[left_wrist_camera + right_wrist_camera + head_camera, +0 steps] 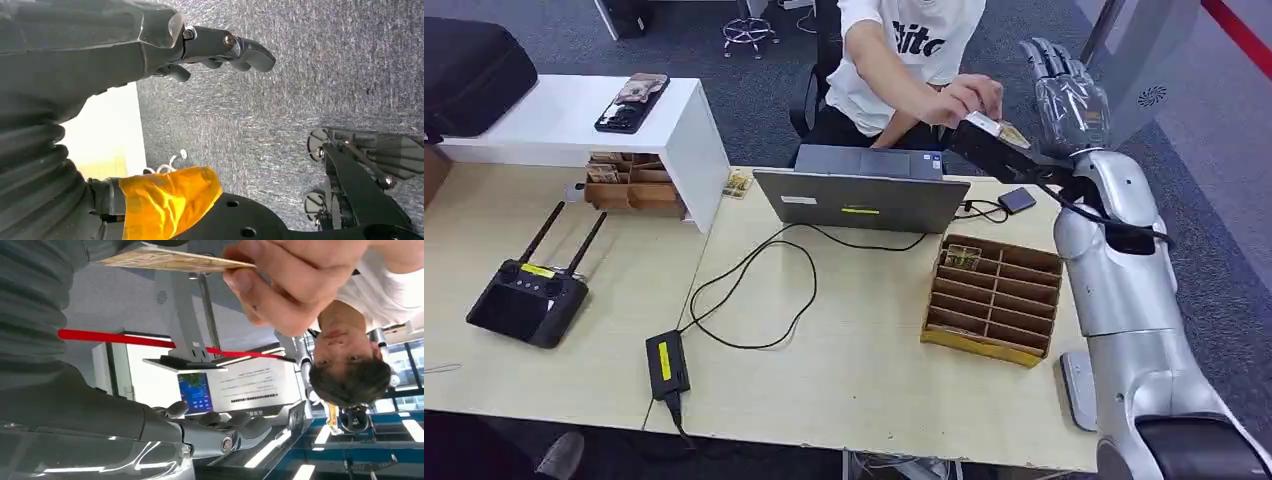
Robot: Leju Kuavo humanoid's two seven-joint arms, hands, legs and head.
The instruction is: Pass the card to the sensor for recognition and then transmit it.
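One card (1002,128), thin, light and stiff, likely slick on its faces; best pinched at a free edge, flat between thumb and finger. It sits at the raised right robot hand (1064,95), by the thumb, while a person's hand (964,100) grasps its far end; whether the robot hand grips it, I cannot tell. One left robot hand (215,47), hanging over carpet, released. One sensor (1016,199), one laptop (861,190), one divided cardboard tray (994,298) on the tabletop (844,360).

Tan patterned card (170,259), silver-grey right hand (1064,95), white-shirted person (904,50), brown organizer (994,298).
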